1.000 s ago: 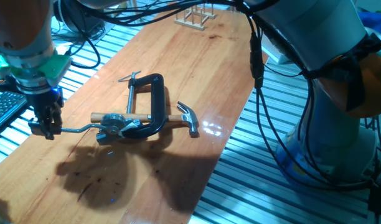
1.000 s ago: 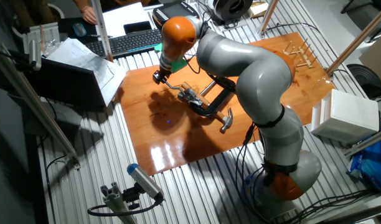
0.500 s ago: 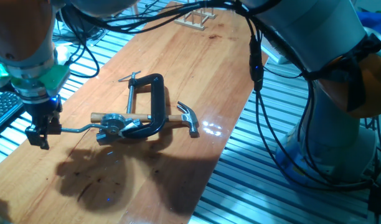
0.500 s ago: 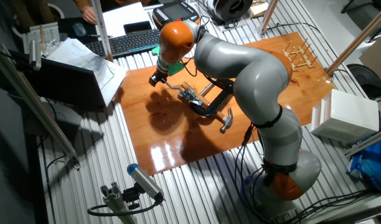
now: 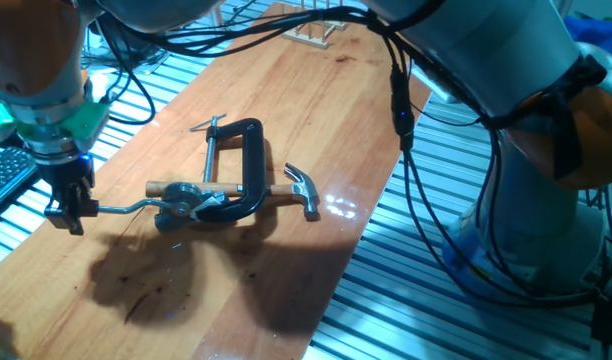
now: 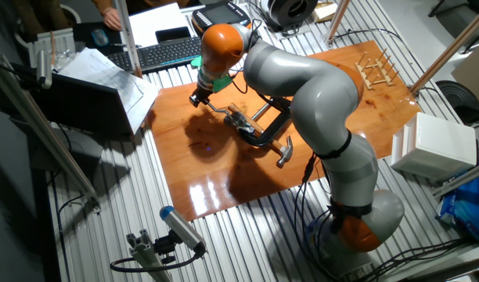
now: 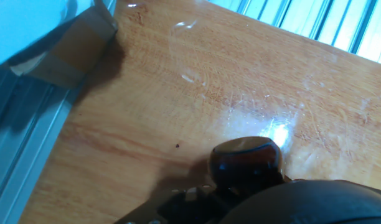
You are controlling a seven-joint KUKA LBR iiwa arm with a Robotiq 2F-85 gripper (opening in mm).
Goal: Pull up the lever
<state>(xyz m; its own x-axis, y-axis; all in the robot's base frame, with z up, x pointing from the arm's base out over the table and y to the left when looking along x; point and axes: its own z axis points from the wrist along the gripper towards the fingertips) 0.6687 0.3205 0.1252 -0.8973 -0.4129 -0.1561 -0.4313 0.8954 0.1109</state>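
Note:
The lever (image 5: 126, 207) is a thin bent silver arm running left from a small silver hub (image 5: 179, 205), low over the wooden table (image 5: 286, 90). My gripper (image 5: 70, 212) stands at the arm's left end with its fingers closing around the knob, which is hidden there. In the hand view the dark red-brown knob (image 7: 245, 160) shows just above the table, with dark finger parts close below it. From the other fixed view, the gripper (image 6: 196, 99) sits at the left end of the lever (image 6: 217, 108) near the table's back-left corner.
A black C-clamp (image 5: 241, 165) and a pale-handled hammer (image 5: 291, 187) lie right beside the hub. A small wooden rack (image 5: 314, 25) stands at the table's far end. A keyboard (image 5: 4, 178) lies past the left edge. Black cables (image 5: 406, 100) hang over the right side.
My gripper shifted slightly left and down at the lever's end, then back a little. The lever arm lies about where it was, still low over the table.

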